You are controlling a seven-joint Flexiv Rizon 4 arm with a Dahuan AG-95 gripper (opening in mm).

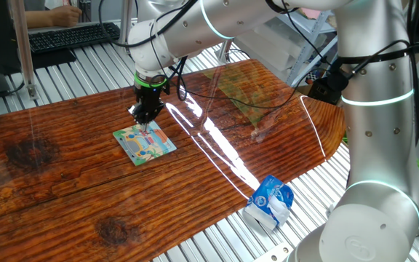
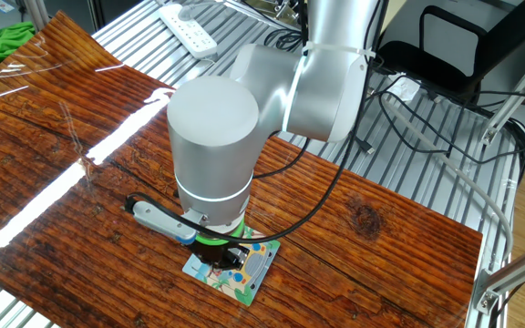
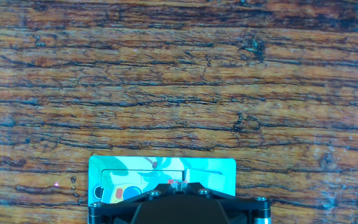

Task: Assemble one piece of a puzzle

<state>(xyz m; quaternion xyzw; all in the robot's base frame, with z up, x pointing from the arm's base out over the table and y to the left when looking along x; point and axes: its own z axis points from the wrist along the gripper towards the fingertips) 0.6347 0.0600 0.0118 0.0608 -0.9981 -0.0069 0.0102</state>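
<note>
over the middle of the wooden worktop [image 1: 71, 182], the end effector [image 1: 145, 122] points straight down onto the puzzle [image 1: 145, 142], which lies flat on the wood with its coloured picture running to the edges. from one fixed view the fingertips seem to reach the picture near its upper edge, and from the other fixed view the big wrist covers only the upper left part of the board, so most of the puzzle is free to see.

about the end effector: the fingers are pressed together, with no gap between them that i can find. in the hand view their tips meet right above the coloured picture, and a very small reddish and whitish spot sits at that point. this may be the piece [image 3: 174, 182], but it is too small to be sure. i cannot tell if the tips pinch it, push it down, or only rest on it.

my judgement is that the task is near its end. the piece seems already brought to the board, and the arm is probably pressing it into its hole. what is left, i think, is to seat it flat and then lift the hand away. whether it already sits level in its place is hidden by the fingers.
</note>
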